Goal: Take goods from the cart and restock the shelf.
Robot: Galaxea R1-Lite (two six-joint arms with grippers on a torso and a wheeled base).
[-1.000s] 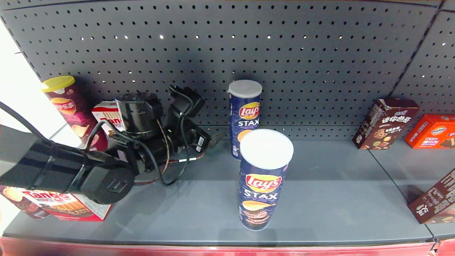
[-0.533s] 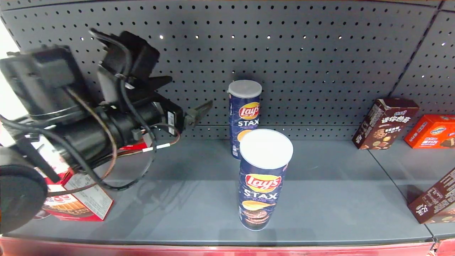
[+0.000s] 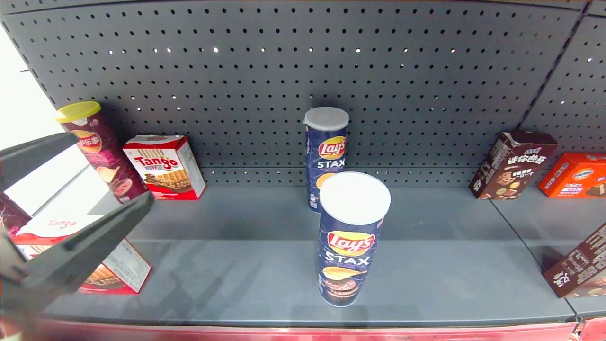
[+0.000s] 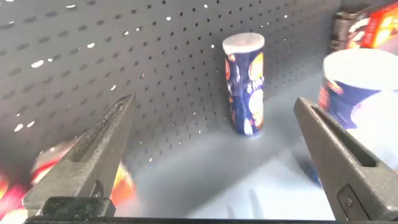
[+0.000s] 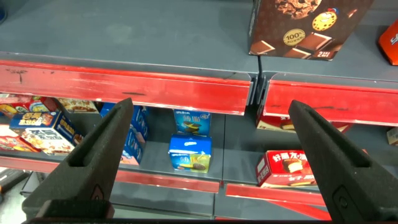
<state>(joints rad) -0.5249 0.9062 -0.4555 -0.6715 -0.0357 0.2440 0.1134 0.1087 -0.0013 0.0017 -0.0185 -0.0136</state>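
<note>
Two tall blue chip cans stand mid-shelf, one at the front and one by the pegboard. The left wrist view has them as the far can and the near can. My left gripper hangs open at the shelf's left front, well apart from the cans, with nothing between its fingers. At the left stand a maroon chip can with a yellow lid and an upright wafer box. My right gripper is open and empty before the red shelf edge.
Another wafer box lies at the grey shelf's left front, partly behind my left finger. Two brown boxes and an orange box stand at the right. Lower shelves hold blue boxes. Room lies between the cans and the boxes.
My left arm rose from low over the left boxes, then drew back off the shelf towards the left front. The maroon can and the upright wafer box are uncovered. The cans have not moved.
</note>
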